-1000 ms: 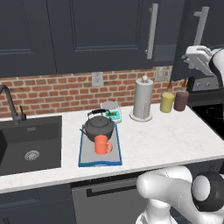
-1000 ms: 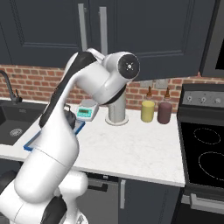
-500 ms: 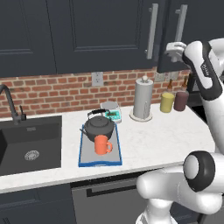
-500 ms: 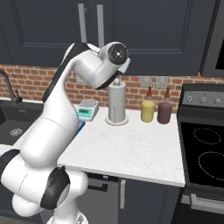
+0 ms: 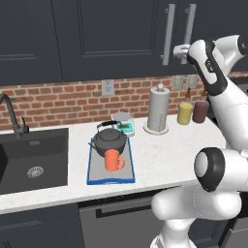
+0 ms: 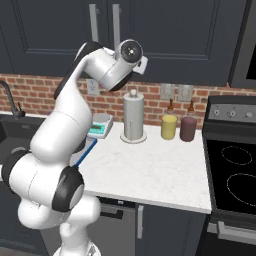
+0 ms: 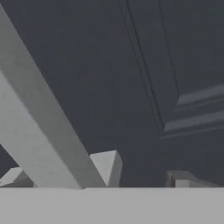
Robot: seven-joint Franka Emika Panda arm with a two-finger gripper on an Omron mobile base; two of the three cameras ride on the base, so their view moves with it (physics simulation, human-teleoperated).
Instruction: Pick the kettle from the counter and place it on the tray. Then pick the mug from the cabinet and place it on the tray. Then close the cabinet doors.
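Tool (image 5: 180,50): pressed near the cabinet doors (image 5: 111,34); opening cannot be told.
Risk: bar handle (image 7: 39,131) may be snagged, door pulled ajar.

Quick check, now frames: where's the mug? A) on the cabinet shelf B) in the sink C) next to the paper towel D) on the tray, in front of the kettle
D: left base view shows the orange mug on the blue-rimmed tray, right in front of the kettle.
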